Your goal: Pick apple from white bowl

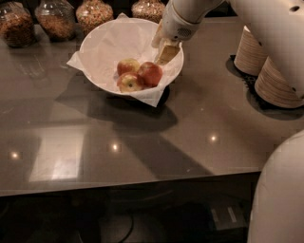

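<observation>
The dark grey table [142,142] is nearest to me. On it stands the white bowl [102,42], lined with crumpled paper. The apple [151,74], the reddest one, lies inside at the right and touches two paler apples [128,83]. My gripper [166,53] hangs just above this apple, near the bowl's right rim. It is part open. Behind stand glass jars [95,13].

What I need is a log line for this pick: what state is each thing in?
white bowl, upright, paper-lined, holding three apples.
apple, resting in the bowl beside the two others.
gripper, hanging over the bowl's rim, close above the apple.
glass jars, filled.
paper bowls, stacked.
</observation>
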You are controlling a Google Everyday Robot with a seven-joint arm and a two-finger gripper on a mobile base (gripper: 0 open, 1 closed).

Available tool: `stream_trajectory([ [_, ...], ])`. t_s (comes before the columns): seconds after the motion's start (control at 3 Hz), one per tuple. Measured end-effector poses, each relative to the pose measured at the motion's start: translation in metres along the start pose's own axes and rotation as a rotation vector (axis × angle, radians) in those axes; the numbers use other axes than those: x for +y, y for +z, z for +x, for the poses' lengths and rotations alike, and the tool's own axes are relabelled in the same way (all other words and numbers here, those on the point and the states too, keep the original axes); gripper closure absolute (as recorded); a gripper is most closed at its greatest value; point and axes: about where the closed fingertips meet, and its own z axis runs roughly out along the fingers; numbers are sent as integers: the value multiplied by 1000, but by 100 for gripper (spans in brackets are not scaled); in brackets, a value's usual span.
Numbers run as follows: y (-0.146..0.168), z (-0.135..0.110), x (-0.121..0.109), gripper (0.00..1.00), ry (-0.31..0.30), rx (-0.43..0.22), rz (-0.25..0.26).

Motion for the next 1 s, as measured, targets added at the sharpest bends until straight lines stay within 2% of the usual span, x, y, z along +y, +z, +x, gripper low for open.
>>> stream_trajectory([
  [0.33, 9, 0, 1, 48, 8, -9, -17],
  [0.67, 20, -3, 7, 39, 17, -24, -50],
  [1.0, 27, -4, 12, 37, 22, -32, -71],
])
